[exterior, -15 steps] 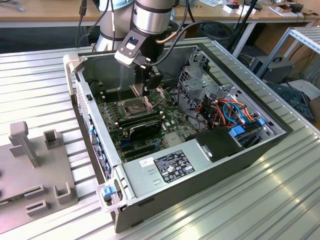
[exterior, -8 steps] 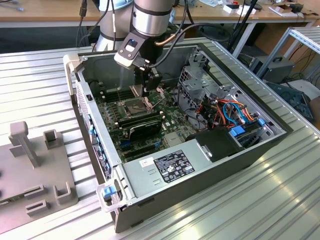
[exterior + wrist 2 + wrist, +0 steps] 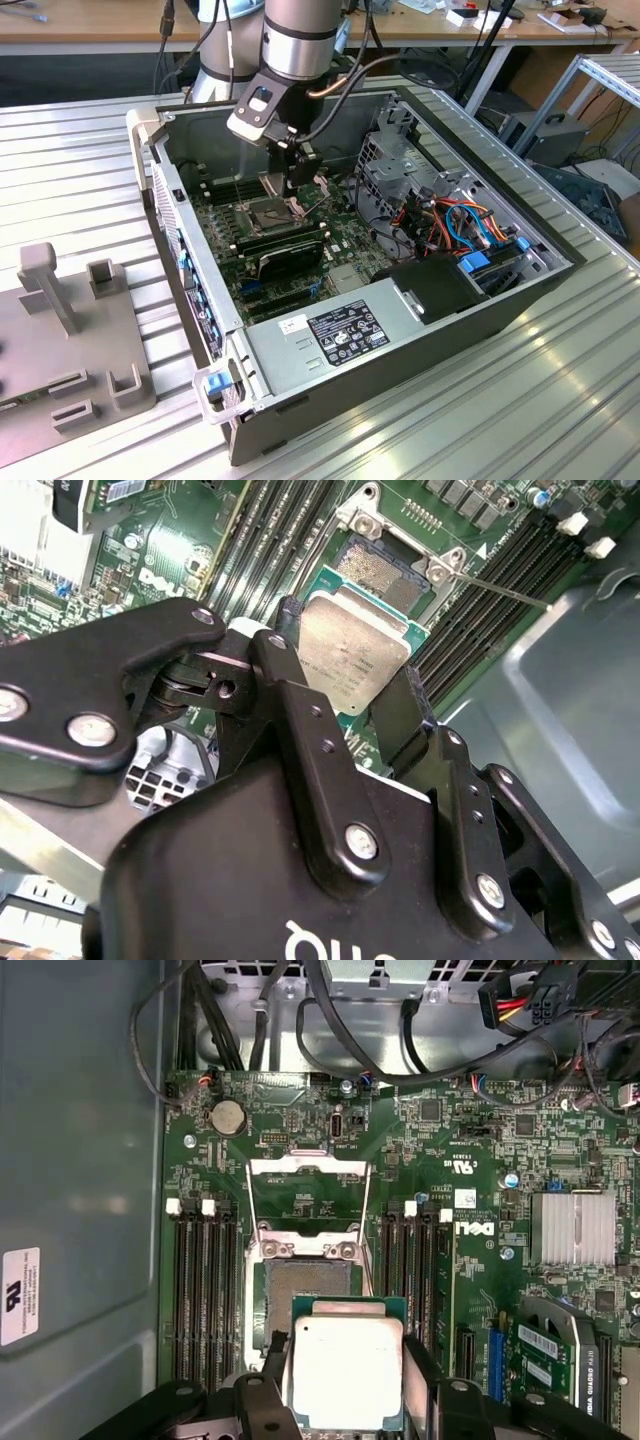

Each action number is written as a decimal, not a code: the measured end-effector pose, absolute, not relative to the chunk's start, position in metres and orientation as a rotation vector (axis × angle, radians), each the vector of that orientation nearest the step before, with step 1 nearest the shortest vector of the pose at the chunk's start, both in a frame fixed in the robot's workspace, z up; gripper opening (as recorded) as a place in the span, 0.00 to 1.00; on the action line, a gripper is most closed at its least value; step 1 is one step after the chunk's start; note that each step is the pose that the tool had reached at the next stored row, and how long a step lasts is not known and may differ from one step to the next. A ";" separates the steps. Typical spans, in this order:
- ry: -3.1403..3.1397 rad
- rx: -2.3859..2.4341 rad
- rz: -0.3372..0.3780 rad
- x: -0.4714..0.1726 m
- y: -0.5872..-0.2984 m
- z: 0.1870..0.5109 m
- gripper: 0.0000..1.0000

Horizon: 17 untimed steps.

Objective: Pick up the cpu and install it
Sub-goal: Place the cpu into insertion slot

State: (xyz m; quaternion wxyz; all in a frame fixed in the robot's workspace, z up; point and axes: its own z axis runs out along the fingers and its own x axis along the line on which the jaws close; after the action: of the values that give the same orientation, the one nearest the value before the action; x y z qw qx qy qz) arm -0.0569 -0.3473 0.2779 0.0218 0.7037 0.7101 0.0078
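Note:
The cpu (image 3: 347, 1365), a flat square chip with a silver-grey metal top on a green edge, sits between the black fingers (image 3: 272, 1358) of my gripper (image 3: 347, 1385), which is shut on it. In the second wrist view the cpu (image 3: 350, 650) hangs just short of the open socket (image 3: 385, 570), held by its two opposite sides. The socket (image 3: 305, 1280) lies bare on the green motherboard (image 3: 470, 1160), with its shiny metal frame (image 3: 308, 1168) hinged open beyond it. In the exterior view my gripper (image 3: 297, 178) reaches down into the open computer case, just above the socket (image 3: 272, 212).
Memory slots (image 3: 200, 1290) flank the socket on both sides. A long black card (image 3: 290, 250) lies next to the socket, with a metal drive cage (image 3: 385, 170) and cables toward the exterior view's right. The case wall (image 3: 165, 200) rises close by. A grey fixture (image 3: 70, 340) stands outside.

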 end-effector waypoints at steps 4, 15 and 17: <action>2.200 2.180 0.024 -0.057 -0.347 0.278 0.54; 2.208 2.173 0.024 -0.057 -0.347 0.277 0.54; 2.209 2.172 0.024 -0.057 -0.347 0.277 0.54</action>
State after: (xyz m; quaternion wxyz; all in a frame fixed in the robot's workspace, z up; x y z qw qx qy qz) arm -0.0569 -0.3473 0.2769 0.0219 0.7008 0.7129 0.0078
